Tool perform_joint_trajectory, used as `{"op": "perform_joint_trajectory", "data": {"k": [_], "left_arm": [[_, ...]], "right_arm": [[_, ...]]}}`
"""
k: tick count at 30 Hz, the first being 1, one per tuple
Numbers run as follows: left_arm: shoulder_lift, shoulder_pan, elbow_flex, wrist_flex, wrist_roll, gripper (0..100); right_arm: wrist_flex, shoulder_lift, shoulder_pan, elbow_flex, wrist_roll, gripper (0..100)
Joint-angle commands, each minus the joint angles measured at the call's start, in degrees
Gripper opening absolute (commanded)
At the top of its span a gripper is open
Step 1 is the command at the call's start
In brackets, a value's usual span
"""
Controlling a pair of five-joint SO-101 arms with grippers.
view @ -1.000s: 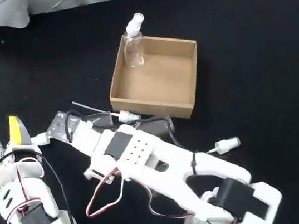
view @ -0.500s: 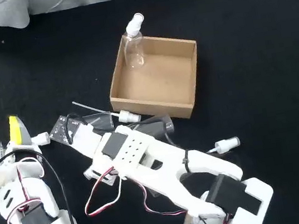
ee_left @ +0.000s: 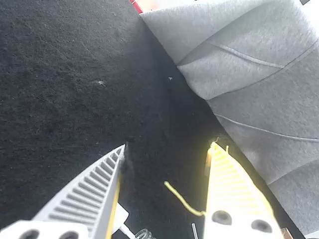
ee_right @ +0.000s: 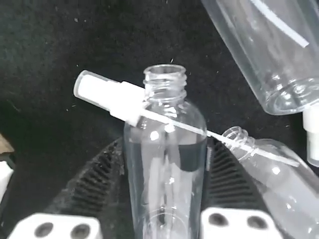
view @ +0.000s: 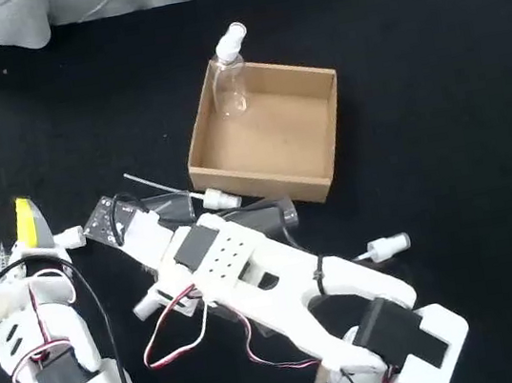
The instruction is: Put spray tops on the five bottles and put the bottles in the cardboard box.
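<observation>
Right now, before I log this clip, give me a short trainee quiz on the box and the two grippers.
1. True or false: the box holds two bottles.
2. The right gripper holds: A) a spray top; B) an uncapped bottle; C) nothing.
3. Fill in: the left gripper is ___ (open or shut).
Key: 1 false, it holds one capped bottle; 2 B; 3 open.
</observation>
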Motion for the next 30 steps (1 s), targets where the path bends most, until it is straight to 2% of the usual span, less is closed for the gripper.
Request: {"op": "perform_joint_trajectory", "data": {"k": [1, 10, 22, 30], "left_arm": [[-0.88, -0.66, 0.75, -1.58, 0.09, 24], [-0.88, -0.66, 0.75, -1.58, 0.09, 24], [-0.97, 1.19, 0.75, -1.67, 0.35, 24], [-0.88, 4.44, 0.04, -1.14, 0.53, 24]], "right_arm": [[0.09, -1.89, 1.85, -4.26, 0.53, 9.3], [6.51, -10.15, 1.85, -4.18, 0.53, 7.8], [9.23, -15.16, 1.93, -4.18, 0.53, 7.8], [8.7, -16.92, 8.79, -4.44, 0.53, 7.8]]}}
